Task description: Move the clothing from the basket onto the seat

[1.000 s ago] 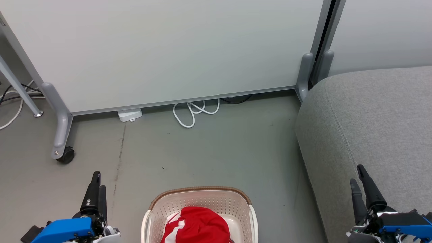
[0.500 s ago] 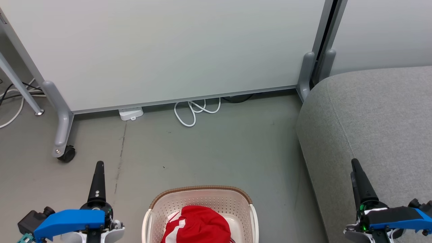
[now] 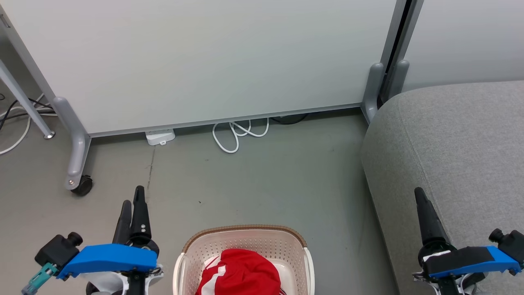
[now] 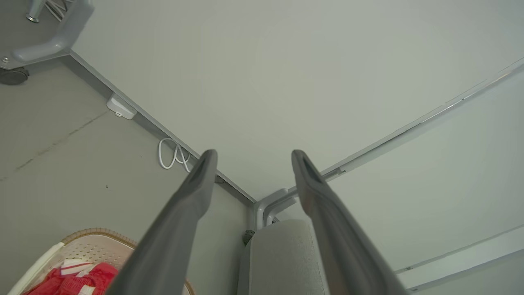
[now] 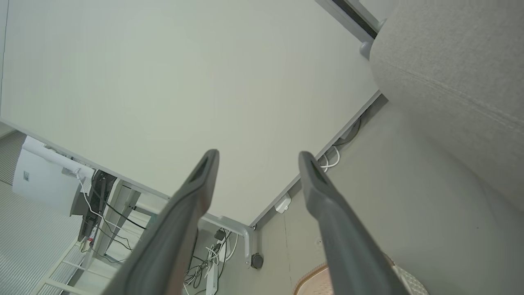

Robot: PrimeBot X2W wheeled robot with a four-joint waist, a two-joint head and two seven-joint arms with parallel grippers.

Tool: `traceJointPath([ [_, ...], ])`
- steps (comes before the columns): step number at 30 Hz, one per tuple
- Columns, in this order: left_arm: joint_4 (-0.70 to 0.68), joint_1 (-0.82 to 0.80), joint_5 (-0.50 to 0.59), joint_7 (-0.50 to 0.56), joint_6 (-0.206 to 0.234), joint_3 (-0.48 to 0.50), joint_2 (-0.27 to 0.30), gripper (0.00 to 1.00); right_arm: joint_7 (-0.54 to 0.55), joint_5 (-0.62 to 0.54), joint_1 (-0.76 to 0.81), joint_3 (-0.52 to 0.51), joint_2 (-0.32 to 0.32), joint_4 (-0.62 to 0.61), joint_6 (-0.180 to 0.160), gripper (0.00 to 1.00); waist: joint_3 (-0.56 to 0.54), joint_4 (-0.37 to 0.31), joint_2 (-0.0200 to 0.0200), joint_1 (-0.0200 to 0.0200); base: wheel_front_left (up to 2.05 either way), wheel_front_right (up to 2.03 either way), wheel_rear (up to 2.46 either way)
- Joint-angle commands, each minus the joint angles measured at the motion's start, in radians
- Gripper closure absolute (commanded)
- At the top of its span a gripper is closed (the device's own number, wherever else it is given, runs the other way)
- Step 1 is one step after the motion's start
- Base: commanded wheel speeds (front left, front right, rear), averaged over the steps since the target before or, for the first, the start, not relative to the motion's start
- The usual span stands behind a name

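**A:** Where is the clothing at this moment?

**B:** The red jersey clothing with white stripes [image 3: 241,272] lies bunched inside the cream-white perforated plastic basket with a brown woven-look rim [image 3: 245,228]. The basket stands on the grey concrete floor [image 3: 266,184], at the bottom middle of the head view. The large grey fabric-upholstered seat [image 3: 458,143] is to the basket's right, with a strip of floor between them.

**A:** Any writing you can read?

**B:** The folds show red and white cloth, and any lettering is too tucked away to tell. The small white power block [image 3: 159,136] sits at the foot of the pale partition panel [image 3: 204,61]. Its markings are too small to read.

**A:** And the grippers?

**B:** The left gripper [image 3: 133,195] hangs just left of the basket, above the floor, with its fingers pointing up the view. Its wrist view shows the two dark fingers spread wide, holding nothing. The right gripper [image 5: 258,153] shows against the seat's near part at the lower right of the head view. Its jaws are spread apart too, and empty. Neither gripper touches the basket or the clothing.

**A:** Anything else nearby?

**B:** A looped white cable [image 3: 237,137] lies under the panel's lower edge. A black caster [image 3: 84,186] sits under the panel's grey leg at the left.
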Motion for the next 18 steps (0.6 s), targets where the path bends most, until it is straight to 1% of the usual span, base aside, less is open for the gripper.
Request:
traceJointPath([
  [1, -0.019, -0.034, 0.063, -0.015, 0.006, -0.014, 0.008, 0.00, -0.015, -0.053, -0.021, 0.006, -0.006, -0.021, 0.002, 0.00, 0.000, 0.001, 0.0000, 0.0000, 0.00, 0.00, 0.00],
  [7, -0.022, -0.038, 0.178, -0.036, 0.020, -0.043, 0.009, 0.00, -0.036, -0.147, -0.022, 0.016, -0.006, -0.028, 0.003, 0.00, 0.001, 0.002, 0.0000, 0.0000, 0.00, 0.00, 0.00],
  [18, -0.012, -0.047, 0.349, -0.071, 0.034, -0.094, 0.015, 0.00, -0.071, -0.300, -0.024, 0.038, -0.007, -0.012, 0.003, 0.00, 0.002, 0.006, 0.0000, 0.0000, 0.00, 0.00, 0.00],
])
